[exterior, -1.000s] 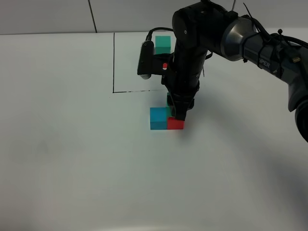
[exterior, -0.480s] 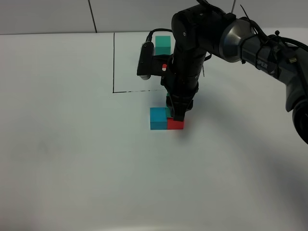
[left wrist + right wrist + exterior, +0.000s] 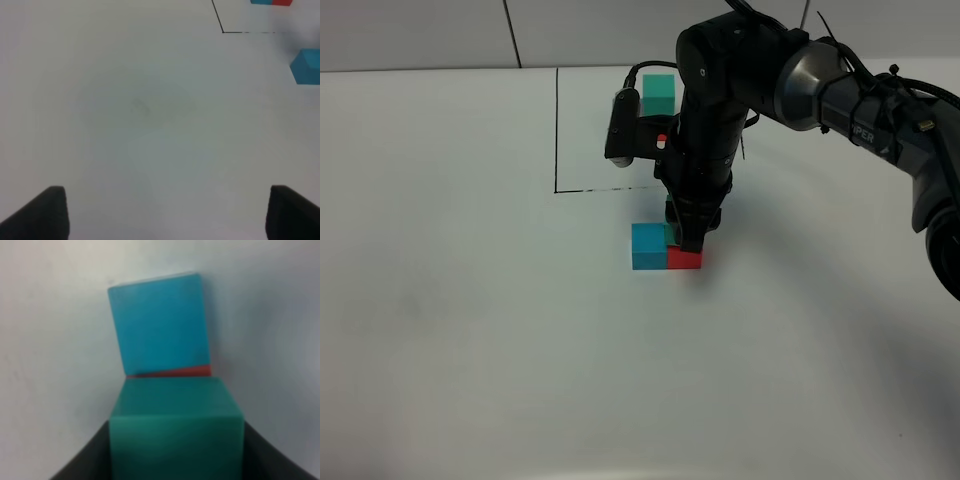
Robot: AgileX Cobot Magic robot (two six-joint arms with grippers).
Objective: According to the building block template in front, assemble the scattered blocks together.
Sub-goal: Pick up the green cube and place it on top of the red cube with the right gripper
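Green block [image 3: 176, 432] gripped by right pincer [image 3: 688, 235], atop red block [image 3: 685, 260], blue block [image 3: 648, 246] touching; left pincer [image 3: 165, 212] open.

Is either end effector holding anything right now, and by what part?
The right end effector holds the green cube by its two opposite sides; the left holds nothing.

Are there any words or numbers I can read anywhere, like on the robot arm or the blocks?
"PER": white letters on the black right robot arm, seemingly the end of a longer word; the rest is hidden.
A few more white marks further along that arm: too small and blurred to read.
The blue, red and green plain cubes under the right claw: no writing.
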